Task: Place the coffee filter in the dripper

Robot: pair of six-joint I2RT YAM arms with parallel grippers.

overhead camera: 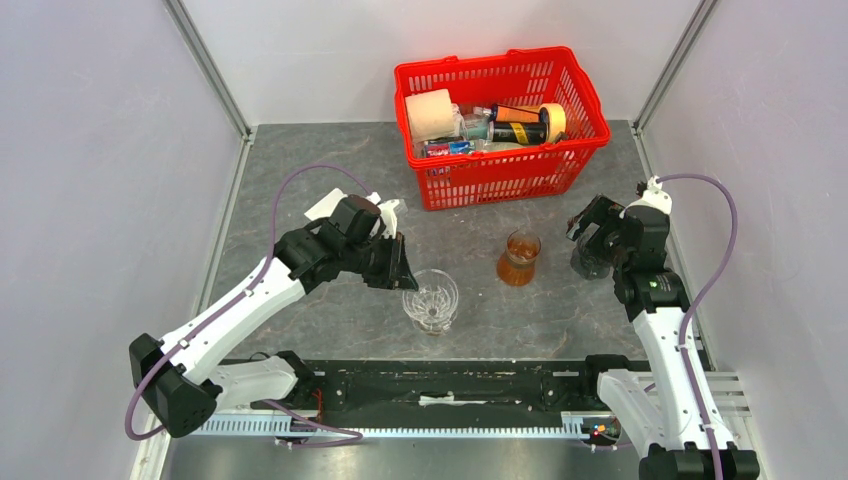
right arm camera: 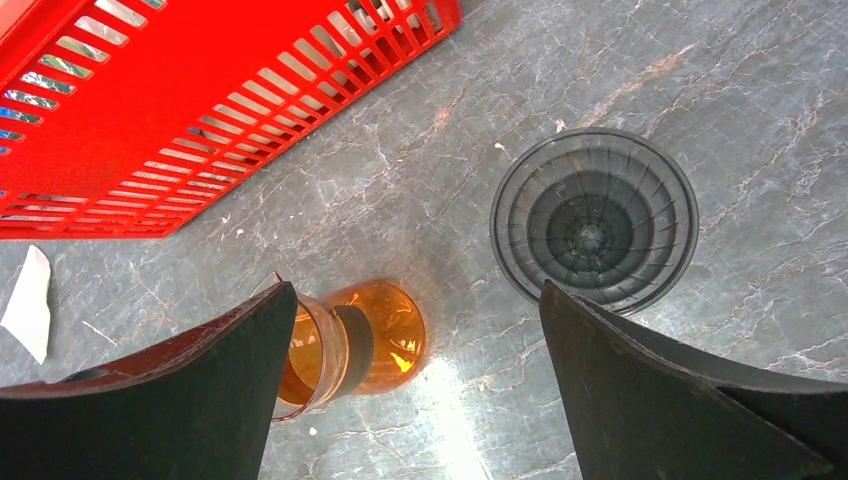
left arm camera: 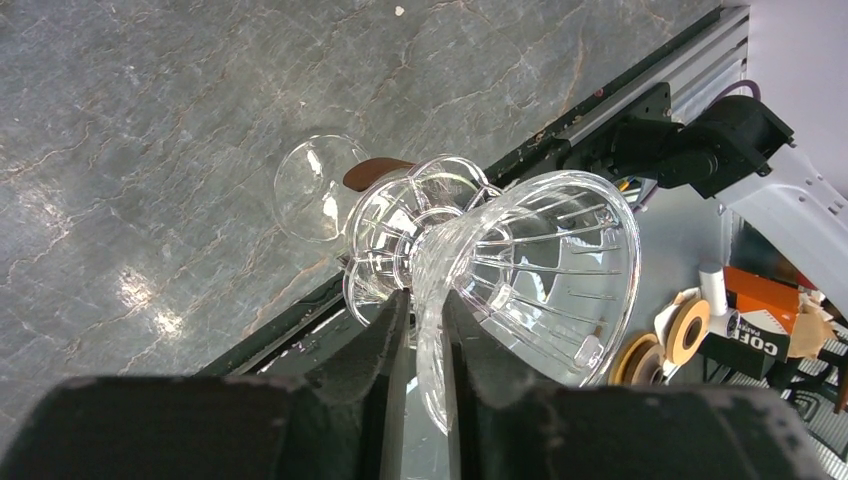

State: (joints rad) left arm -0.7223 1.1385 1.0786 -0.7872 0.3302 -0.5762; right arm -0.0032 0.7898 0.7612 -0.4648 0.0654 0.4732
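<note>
On the table, front centre, we note the dripper [overhead camera: 431, 298] standing upright on its base, clear ribbed glass. The left jaws straddle its rim, one of the fingers [left arm camera: 385, 340] inside the wall and one outside, set close to the glass. We cannot tell whether they clench it or have let go.

The filter [overhead camera: 327, 207], flat white paper, lies on the table partly under the left arm, apart from the dripper.

Right of the dripper stands a tumbler [overhead camera: 518, 258] of brown glass. Further right is a dark cup [right arm camera: 593, 220], its ribbed inside bare. The right jaws hang released, spread wide, above the table over these two.

At the back, a red basket [overhead camera: 500, 175] holds a cream roll [overhead camera: 430, 112], a yellow tape roll [overhead camera: 553, 120] and several bottles and cans.
</note>
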